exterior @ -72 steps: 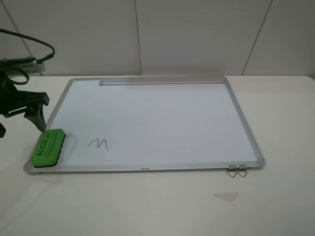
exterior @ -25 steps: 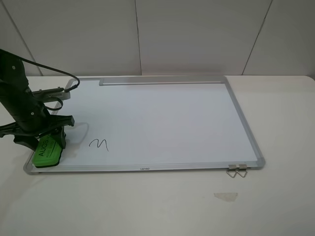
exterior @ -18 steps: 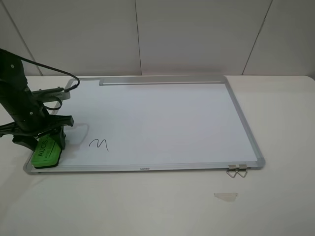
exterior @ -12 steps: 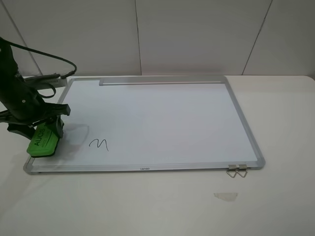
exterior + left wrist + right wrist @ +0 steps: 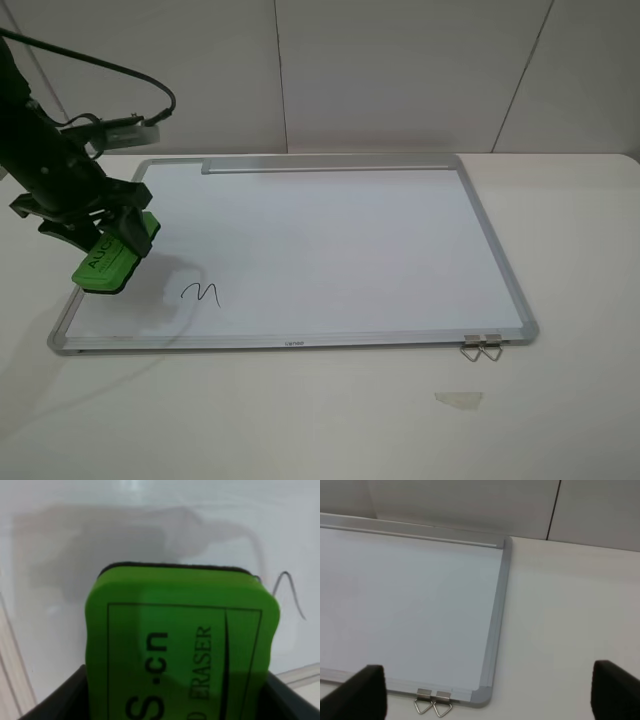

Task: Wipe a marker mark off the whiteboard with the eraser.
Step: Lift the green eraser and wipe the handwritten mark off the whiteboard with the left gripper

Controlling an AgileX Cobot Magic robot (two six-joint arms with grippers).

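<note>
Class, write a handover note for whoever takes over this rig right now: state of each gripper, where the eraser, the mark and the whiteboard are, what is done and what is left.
Left gripper: shut on the green eraser, held tilted over the left part of the whiteboard; its shadow on the board suggests it is off the surface.
Right gripper: open, holding nothing, over the board's near right corner.
Marker mark: whole, on the board's near left area, a little to the right of the eraser.
Done: eraser grasped and lifted.
Left: bring the felt base down on the mark and wipe it off.
</note>
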